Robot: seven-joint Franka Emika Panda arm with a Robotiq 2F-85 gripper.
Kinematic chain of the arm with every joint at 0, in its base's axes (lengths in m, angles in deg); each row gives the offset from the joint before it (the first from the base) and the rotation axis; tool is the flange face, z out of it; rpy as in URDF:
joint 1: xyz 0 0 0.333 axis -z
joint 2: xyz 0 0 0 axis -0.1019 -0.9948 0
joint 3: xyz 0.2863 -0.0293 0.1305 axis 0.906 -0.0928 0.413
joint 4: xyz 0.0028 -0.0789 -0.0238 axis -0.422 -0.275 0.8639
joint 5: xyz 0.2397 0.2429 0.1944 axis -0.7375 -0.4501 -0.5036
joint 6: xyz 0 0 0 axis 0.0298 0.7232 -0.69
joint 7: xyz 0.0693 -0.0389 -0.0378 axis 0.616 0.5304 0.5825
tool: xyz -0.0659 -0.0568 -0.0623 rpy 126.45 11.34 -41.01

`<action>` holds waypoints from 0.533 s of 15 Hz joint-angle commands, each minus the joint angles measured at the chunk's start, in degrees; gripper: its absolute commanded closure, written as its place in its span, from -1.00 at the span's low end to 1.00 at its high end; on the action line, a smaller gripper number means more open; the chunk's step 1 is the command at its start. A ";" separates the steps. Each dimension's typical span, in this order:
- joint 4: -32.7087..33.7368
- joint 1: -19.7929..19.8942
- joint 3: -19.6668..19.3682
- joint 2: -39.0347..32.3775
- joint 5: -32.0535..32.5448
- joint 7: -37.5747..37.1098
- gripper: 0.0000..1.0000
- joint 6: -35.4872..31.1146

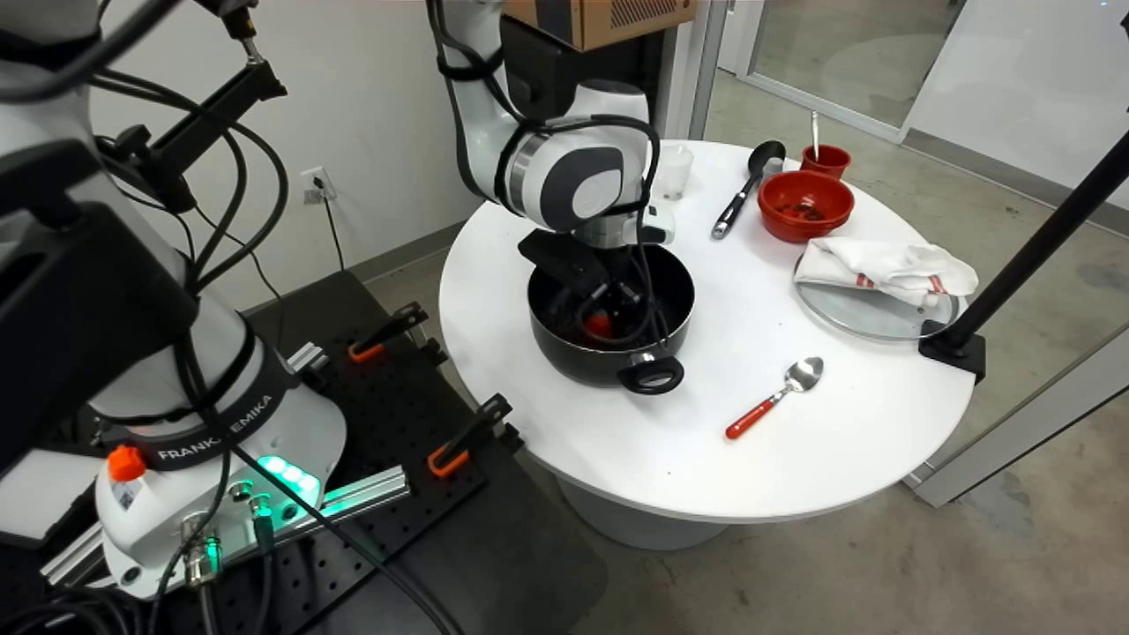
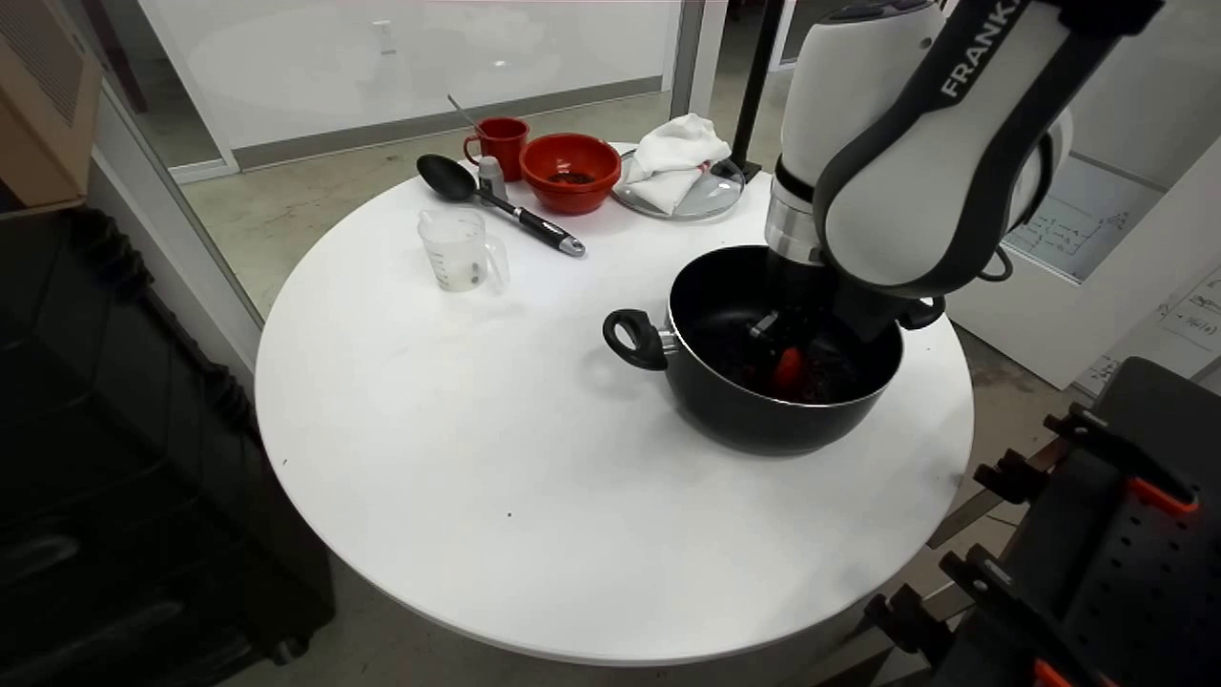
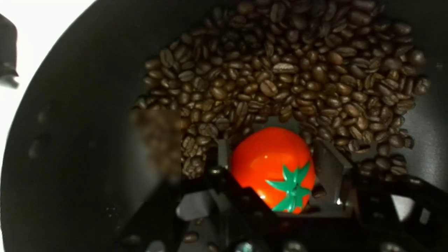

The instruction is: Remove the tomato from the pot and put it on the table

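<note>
The tomato is a red-orange ball with a green leaf top, lying inside the black pot. It also shows as a red spot in both exterior views. The pot stands on the round white table. My gripper is lowered into the pot, pointing down, with one finger on each side of the tomato. The fingers are closed on the tomato, so it is gripping it. The tomato's underside is hidden.
Dark coffee beans cover much of the pot floor. The pot's side handle sticks out. On the table are a red-handled spoon, a measuring cup, a black spoon, a red bowl and a cloth on a lid.
</note>
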 commanded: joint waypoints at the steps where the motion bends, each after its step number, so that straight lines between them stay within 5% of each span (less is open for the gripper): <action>1: -2.89 -0.42 1.21 8.44 -2.96 1.18 0.29 5.09; 8: -0.31 -5.17 -1.11 27.56 1.10 -8.67 0.29 22.40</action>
